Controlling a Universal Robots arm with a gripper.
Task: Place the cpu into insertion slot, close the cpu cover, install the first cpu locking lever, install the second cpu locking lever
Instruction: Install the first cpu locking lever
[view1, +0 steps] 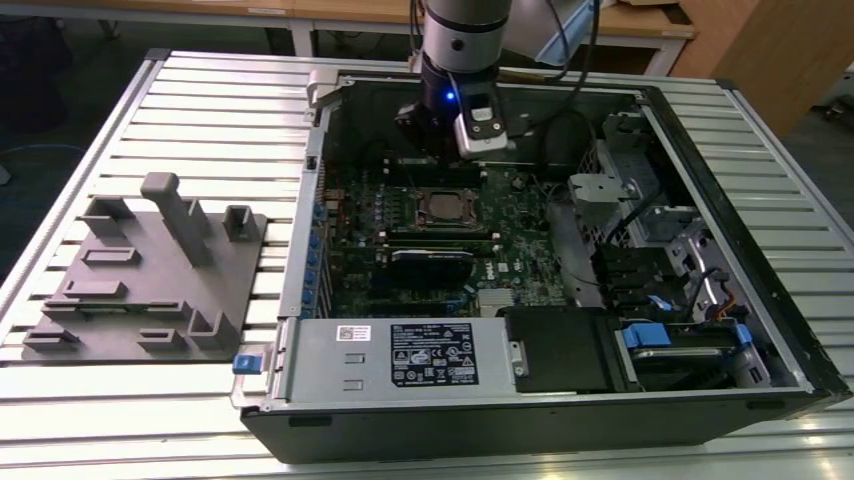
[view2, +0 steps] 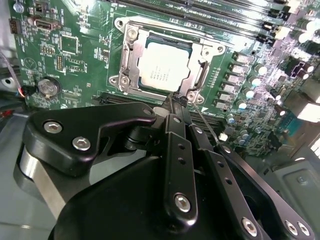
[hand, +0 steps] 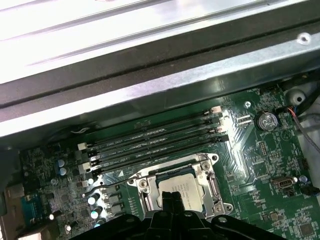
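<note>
The cpu (view2: 162, 65) lies flat in the insertion slot (view1: 441, 207) on the green circuit board, its silvery-grey top showing in both wrist views (hand: 186, 185). The cpu cover (view2: 131, 57) lies down around it as a silvery frame, with the chip showing through its window. A thin wire lever (view2: 204, 75) runs along one side of the frame. My gripper (view2: 176, 100) hovers a little above the socket's edge, fingers shut together with nothing between them. In the first wrist view the gripper (hand: 172, 196) stands just over the chip's near edge.
The board sits inside an open computer case (view1: 747, 160) on a slatted metal table. Long black memory slots (hand: 155, 135) run beside the socket. A power supply (view1: 387, 355) and drive bays (view1: 667, 340) fill the case's front. A grey fixture plate (view1: 140, 270) stands at the exterior view's left.
</note>
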